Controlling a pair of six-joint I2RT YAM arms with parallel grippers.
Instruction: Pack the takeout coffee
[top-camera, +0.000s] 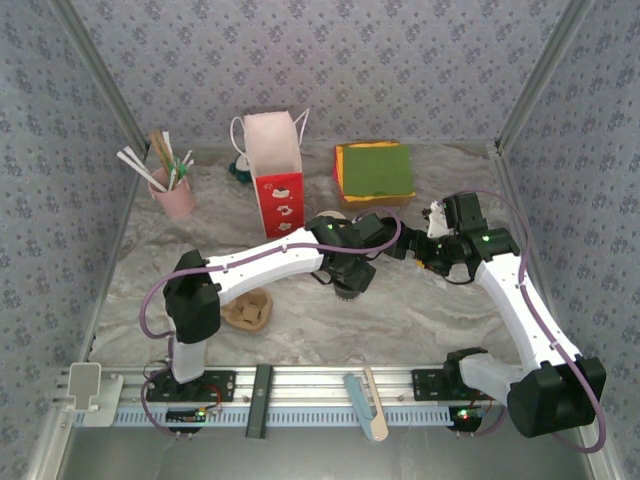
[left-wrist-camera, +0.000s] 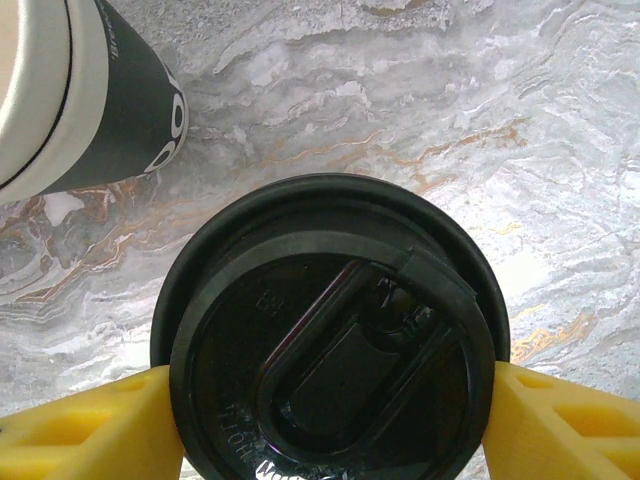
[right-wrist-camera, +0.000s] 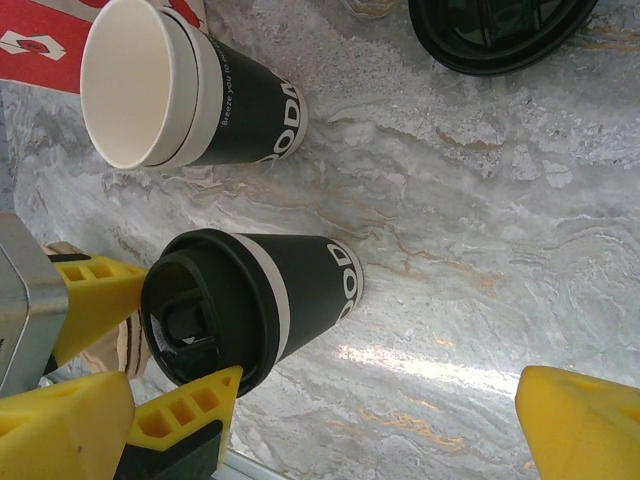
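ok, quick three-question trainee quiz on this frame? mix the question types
1. True or false: both coffee cups have lids on.
2. What is the left hand clamped on? A) the pink straw cup B) the lidded cup C) the red bag
3. Is the right hand open or shut?

Key:
1. False. The open cup has no lid, and a loose lid lies on the table.
2. B. The fingers press on both sides of its lid.
3. Open, with its fingers wide apart.
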